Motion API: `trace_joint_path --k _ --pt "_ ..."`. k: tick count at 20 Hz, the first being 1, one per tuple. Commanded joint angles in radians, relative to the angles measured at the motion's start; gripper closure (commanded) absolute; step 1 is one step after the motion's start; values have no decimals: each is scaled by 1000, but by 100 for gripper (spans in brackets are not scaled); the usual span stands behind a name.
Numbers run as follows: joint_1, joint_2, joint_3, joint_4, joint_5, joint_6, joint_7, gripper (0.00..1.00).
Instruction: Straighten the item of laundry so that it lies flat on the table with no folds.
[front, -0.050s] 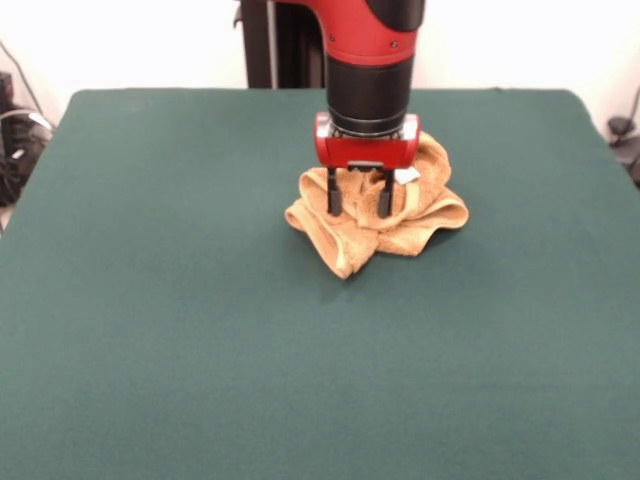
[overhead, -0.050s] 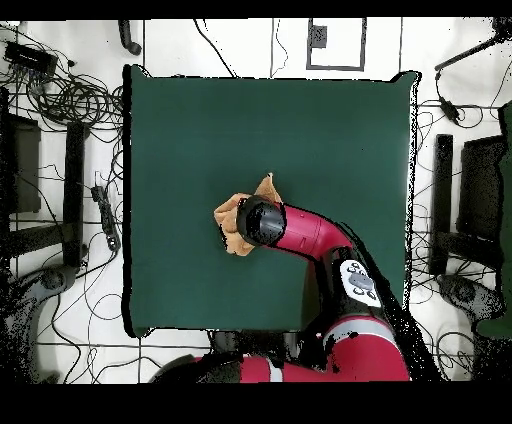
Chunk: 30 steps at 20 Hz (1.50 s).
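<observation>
Here the front view shows the gripper (front, -0.050s: 358, 206) open, its two fingers apart, right above the crumpled towel (front, -0.050s: 352, 236) near the middle of the table (front, -0.050s: 150, 300). From overhead the arm (overhead, -0.050s: 305, 232) hides most of the towel (overhead, -0.050s: 232, 214); its long axis cannot be told.

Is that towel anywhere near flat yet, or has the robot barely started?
Barely started. Nothing looks done: the towel sits crumpled in a bunched heap on the green table. In hand: the gripper is lowered over the heap, open, its fingers down among the folds. Left: pulling it out until it lies flat with no folds.
</observation>
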Motion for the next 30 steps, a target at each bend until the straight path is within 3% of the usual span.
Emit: trace_joint_path --k 1,21,22,30 --pt "38 62 92 88 3 0 169 0" --pt "45 61 81 94 15 16 185 0" --pt "46 62 78 93 15 19 185 100" --pt "52 64 69 88 23 56 186 100"
